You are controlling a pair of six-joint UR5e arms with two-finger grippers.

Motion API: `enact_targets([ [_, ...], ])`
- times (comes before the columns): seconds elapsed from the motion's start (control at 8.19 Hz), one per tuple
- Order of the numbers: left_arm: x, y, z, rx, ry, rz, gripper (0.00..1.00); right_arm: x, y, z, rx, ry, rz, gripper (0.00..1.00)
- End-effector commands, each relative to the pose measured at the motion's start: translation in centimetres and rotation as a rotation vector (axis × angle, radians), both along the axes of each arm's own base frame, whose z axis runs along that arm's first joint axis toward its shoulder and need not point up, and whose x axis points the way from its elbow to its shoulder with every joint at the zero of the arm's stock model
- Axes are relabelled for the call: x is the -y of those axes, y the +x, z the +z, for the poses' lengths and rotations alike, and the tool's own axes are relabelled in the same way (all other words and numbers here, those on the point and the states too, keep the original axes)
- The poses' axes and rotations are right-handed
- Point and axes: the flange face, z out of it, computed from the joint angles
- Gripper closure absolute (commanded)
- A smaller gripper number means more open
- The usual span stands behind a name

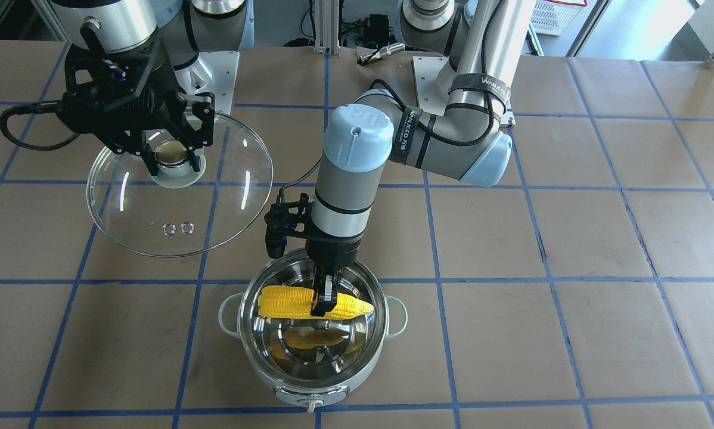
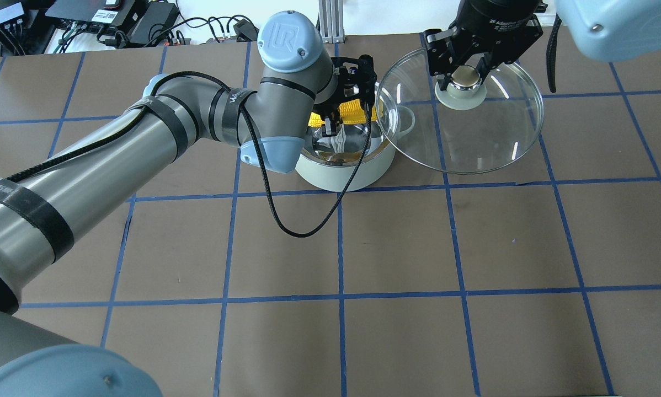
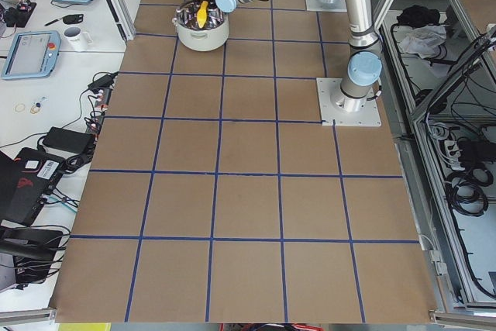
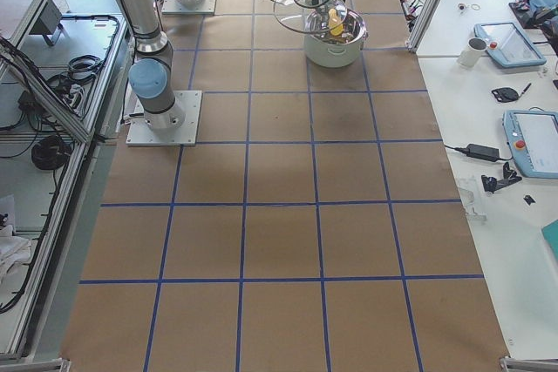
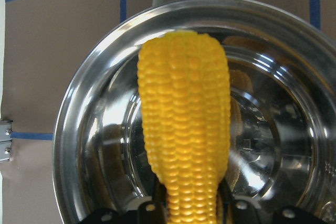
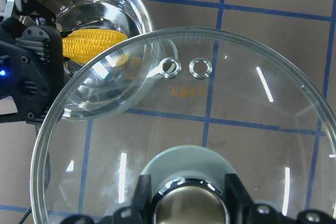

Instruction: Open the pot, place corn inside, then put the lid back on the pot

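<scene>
The pale pot (image 1: 229, 314) stands open, and its steel inside (image 5: 73, 129) is shiny. My left gripper (image 1: 323, 307) is shut on the yellow corn (image 1: 285, 301) near its middle. It holds the corn level inside the pot's mouth, about at rim height, and the corn's reflection shows below it. The corn is in the middle of the left wrist view (image 5: 184, 129). My right gripper (image 1: 172, 156) is shut on the beige knob (image 2: 463, 77) of the clear glass lid (image 1: 226, 196). It holds the lid tilted in the air beside the pot, with the lid's edge over the pot's rim (image 6: 126, 3).
A black cable (image 2: 303, 220) hangs from my left arm above the brown table with its blue tape grid. A metal cylinder (image 1: 381, 53) lies near the arm bases. Side tables with tablets (image 4: 523, 141) stand beyond the pot's edge of the table.
</scene>
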Motion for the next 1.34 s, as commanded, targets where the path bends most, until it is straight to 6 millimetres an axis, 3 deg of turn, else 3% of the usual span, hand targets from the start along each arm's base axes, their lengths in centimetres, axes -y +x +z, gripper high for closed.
enact_targets([
  [0.0,0.0,0.0,0.0,-0.005,0.004,0.01,0.13,0.0,0.0,0.1,0.001,-0.002,0.0,0.73],
  [0.12,0.0,0.1,0.3,-0.006,0.0,0.015,0.04,0.0,0.0,0.1,0.001,-0.002,0.0,0.74],
  [0.61,-0.2,1.0,3.4,-0.036,-0.035,0.09,0.04,0.0,0.0,0.1,0.0,-0.002,0.0,0.74],
  [0.85,-0.7,1.5,5.4,-0.11,-0.022,0.255,0.04,0.0,0.1,0.2,0.004,-0.008,-0.004,0.74],
  [0.98,0.5,4.3,6.0,-0.13,-0.023,0.345,0.04,0.4,0.2,0.3,0.004,-0.013,-0.015,0.74],
  [1.1,2.1,8.6,6.9,-0.146,-0.019,0.439,0.04,1.4,0.3,-0.2,0.012,-0.012,-0.052,0.74],
  [1.22,3.1,14.0,8.3,-0.157,0.015,0.57,0.03,4.2,0.6,-0.8,0.016,-0.054,-0.083,0.74],
])
